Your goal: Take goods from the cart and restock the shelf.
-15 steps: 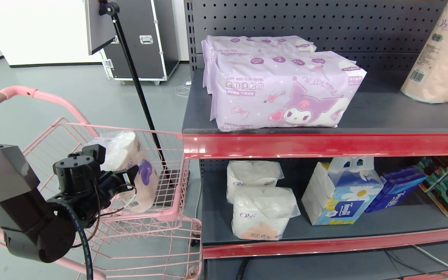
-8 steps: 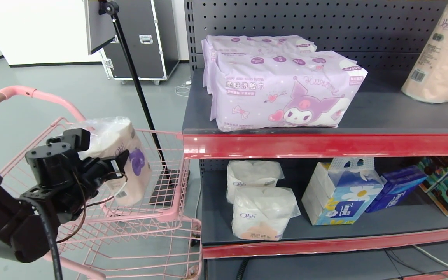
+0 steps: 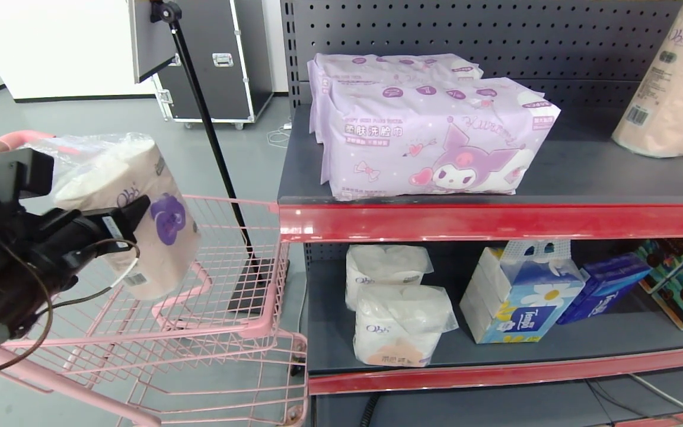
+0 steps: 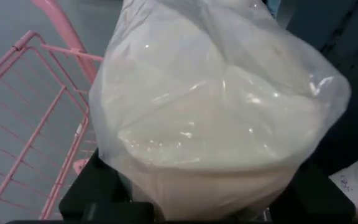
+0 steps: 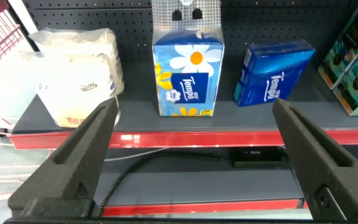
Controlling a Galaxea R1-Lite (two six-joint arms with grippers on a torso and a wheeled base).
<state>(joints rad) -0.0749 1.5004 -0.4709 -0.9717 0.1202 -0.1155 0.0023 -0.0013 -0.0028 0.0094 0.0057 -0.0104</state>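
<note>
- Head view: my left gripper (image 3: 101, 222) is clamped across the pack of toilet rolls (image 3: 140, 196). It holds the pack above the pink cart (image 3: 229, 203), at the left and clear of the basket rim.
- The pack sits high, I judge, so it can pass over the cart's wire wall toward the shelf (image 3: 495, 220) on the right.
- The wrap is thin, clear, crinkly film over soft pale rolls. It dents under a squeeze, so a broad side grip suits it.
- A matching pack stands on the upper level, at the right. Beside it is the likely slot.
- Left wrist view: the pack of toilet rolls (image 4: 222, 124) bulges between my gripper's (image 4: 204, 205) dark fingers, and the film is glossy and loose at the top. The cart's (image 4: 48, 93) pink wire lies below.
- Right wrist view: my right gripper (image 5: 197, 162) is spread wide and carries nothing. It faces the lower level, with a roll pack (image 5: 79, 81) at the left and a stiff blue tissue box (image 5: 188, 74) beside it.
</note>
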